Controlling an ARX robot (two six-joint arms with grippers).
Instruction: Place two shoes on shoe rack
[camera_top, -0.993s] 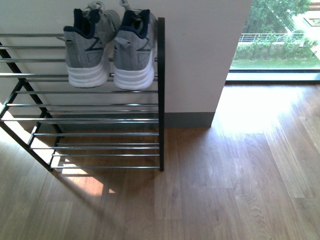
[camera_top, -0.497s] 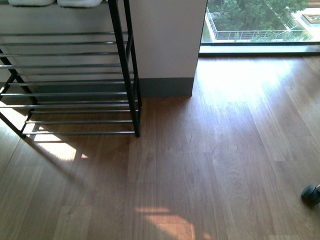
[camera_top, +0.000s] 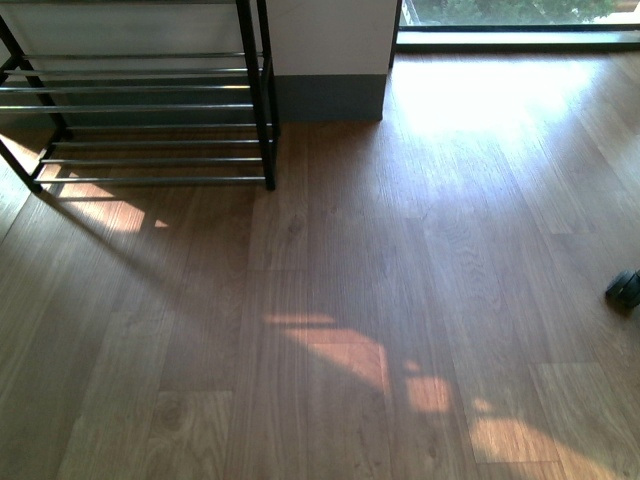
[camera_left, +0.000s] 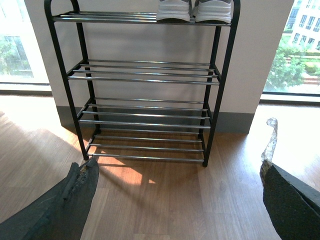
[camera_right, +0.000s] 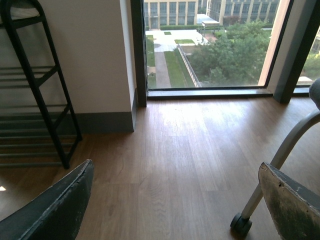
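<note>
1. Shoe rack (camera_left: 145, 80): one, at 11 o'clock in the front view.
2. Rack tiers: four.
3. Shoes (camera_left: 174, 10): two, side by side on the top tier.
4. Grippers: two, the left gripper (camera_left: 178, 164) and the right gripper (camera_right: 176, 165), each showing two fingers.
5. Caster wheel (camera_top: 625, 288): one, at 3 o'clock in the front view.

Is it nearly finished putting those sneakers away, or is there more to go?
It looks finished. Done: the two shoes stand side by side on the top shelf of the shoe rack; only their white soles show in the left wrist view. In hand: nothing, as the left gripper and the right gripper are both open and empty. Left: nothing that I can see.
</note>
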